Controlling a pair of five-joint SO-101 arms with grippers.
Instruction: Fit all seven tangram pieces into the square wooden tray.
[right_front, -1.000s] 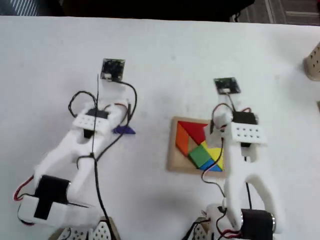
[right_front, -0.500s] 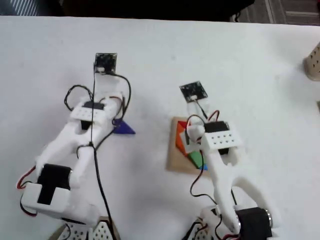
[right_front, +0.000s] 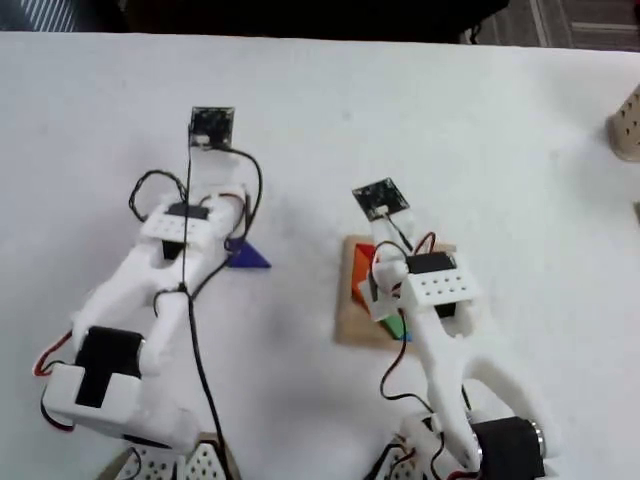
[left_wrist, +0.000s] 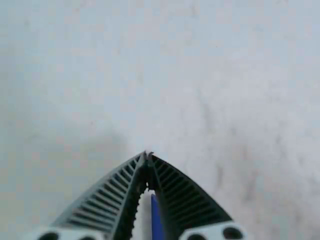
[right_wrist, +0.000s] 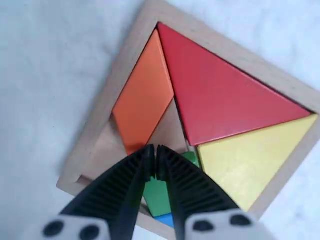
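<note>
The square wooden tray (right_wrist: 100, 120) holds a red triangle (right_wrist: 220, 100), an orange parallelogram (right_wrist: 142, 97), a yellow triangle (right_wrist: 250, 160), a green piece (right_wrist: 157, 192) and a blue piece (right_wrist: 162, 220). Bare wood shows between the orange and green pieces. My right gripper (right_wrist: 154, 149) is shut just above that gap. In the high view the right arm (right_front: 435, 285) covers most of the tray (right_front: 345, 325). A blue-purple triangle (right_front: 248, 257) lies on the table beside the left arm (right_front: 180, 230). My left gripper (left_wrist: 148, 155) is shut, with a thin blue sliver (left_wrist: 155, 220) showing between its fingers.
The table is white. Small camera boards stick out ahead of each arm (right_front: 211, 125) (right_front: 380, 198). A pegboard corner (right_front: 627, 125) stands at the far right edge. Both arm bases sit at the near edge.
The right arm swung left across the tray and now hides most of the pieces. The left arm shifted slightly left and away a second ago, then kept still.
</note>
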